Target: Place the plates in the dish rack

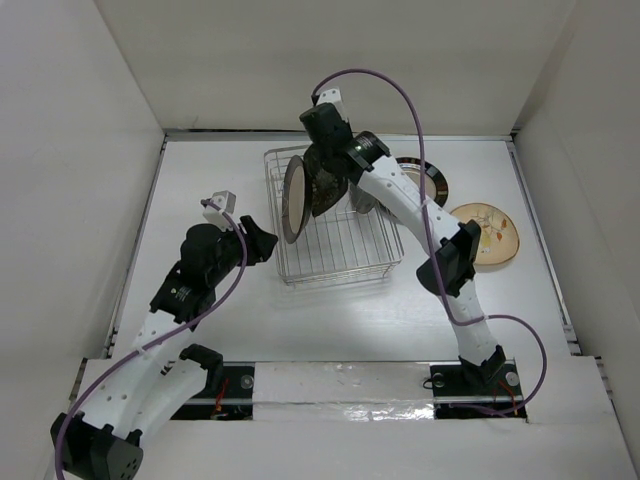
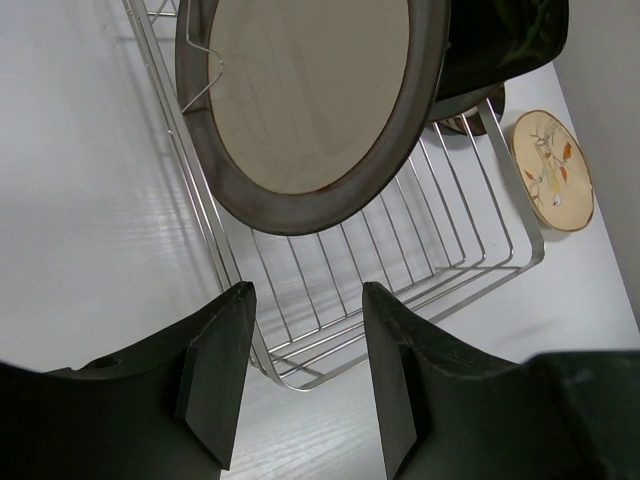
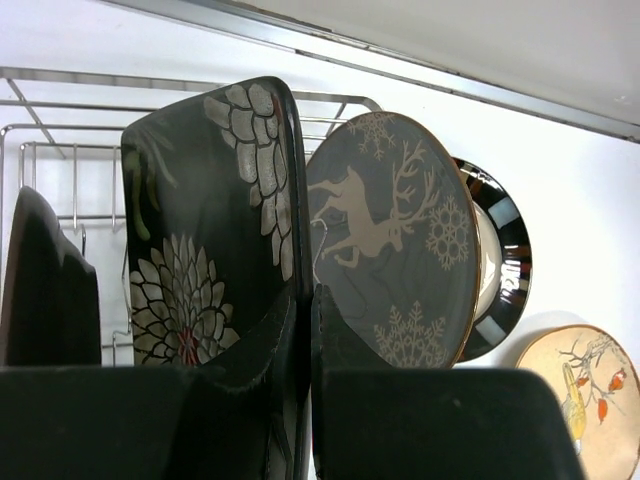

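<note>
The dish rack (image 1: pixel 340 255) sits mid-table. A dark-rimmed cream plate (image 1: pixel 294 200) (image 2: pixel 310 100) stands upright at its left side. My right gripper (image 1: pixel 326 188) (image 3: pixel 312 300) is shut on the edge of the black square plate (image 3: pixel 210 220) with the white flower, holding it upright over the rack. Beside it a grey plate with a deer pattern (image 3: pixel 400 240) stands upright at the rack's right side. The cream floral plate (image 1: pixel 487 233) (image 3: pixel 590 400) lies flat on the table to the right. My left gripper (image 1: pixel 262 242) (image 2: pixel 307 290) is open and empty by the rack's (image 2: pixel 400 260) near left corner.
A plate with a black-and-white rim (image 1: pixel 432 180) (image 3: pixel 505 265) lies behind the right arm, right of the rack. White walls enclose the table on the left, back and right. The right arm reaches over the rack's right side.
</note>
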Controlling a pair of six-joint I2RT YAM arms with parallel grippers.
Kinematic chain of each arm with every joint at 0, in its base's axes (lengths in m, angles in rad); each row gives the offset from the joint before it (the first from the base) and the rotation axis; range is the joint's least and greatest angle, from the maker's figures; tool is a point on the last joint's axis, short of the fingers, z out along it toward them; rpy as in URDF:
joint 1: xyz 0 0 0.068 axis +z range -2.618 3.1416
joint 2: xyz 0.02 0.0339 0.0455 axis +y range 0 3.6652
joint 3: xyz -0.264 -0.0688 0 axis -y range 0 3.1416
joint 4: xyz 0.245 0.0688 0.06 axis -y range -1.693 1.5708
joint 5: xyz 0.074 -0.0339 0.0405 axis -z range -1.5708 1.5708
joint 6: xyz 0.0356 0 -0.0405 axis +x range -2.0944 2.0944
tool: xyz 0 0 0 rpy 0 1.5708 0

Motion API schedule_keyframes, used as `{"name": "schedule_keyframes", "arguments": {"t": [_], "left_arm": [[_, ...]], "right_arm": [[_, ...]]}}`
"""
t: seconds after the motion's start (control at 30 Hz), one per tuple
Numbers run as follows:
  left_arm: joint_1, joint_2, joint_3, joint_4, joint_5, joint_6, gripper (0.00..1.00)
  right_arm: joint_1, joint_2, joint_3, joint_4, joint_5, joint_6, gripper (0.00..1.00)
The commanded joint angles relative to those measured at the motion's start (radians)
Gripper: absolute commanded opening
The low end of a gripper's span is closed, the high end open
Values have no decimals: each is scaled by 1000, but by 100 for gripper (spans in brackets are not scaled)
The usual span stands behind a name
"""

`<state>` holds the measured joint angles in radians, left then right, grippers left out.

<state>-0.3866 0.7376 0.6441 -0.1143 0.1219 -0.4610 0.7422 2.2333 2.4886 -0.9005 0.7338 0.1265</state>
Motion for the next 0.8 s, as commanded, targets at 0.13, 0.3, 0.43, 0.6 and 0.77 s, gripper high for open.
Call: {"name": "schedule_keyframes", "arguments": {"t": [0.13,0.3,0.43,0.6,0.77], "left_arm": [[-6,-1,5,28,-24,28,44],[-6,0,-3,28,-21,22,43],[-6,2,-6,33,-8,22,43],[-6,11,-9,39,1,19,43],[-6,23,-9,42,11,18,43]], "right_arm": [[29,11,111,100,115,-64,0],[39,34,81,127,115,-59,0],[62,41,56,150,133,-71,0],[83,42,41,167,147,-76,0],[83,26,35,134,242,-28,0]]}}
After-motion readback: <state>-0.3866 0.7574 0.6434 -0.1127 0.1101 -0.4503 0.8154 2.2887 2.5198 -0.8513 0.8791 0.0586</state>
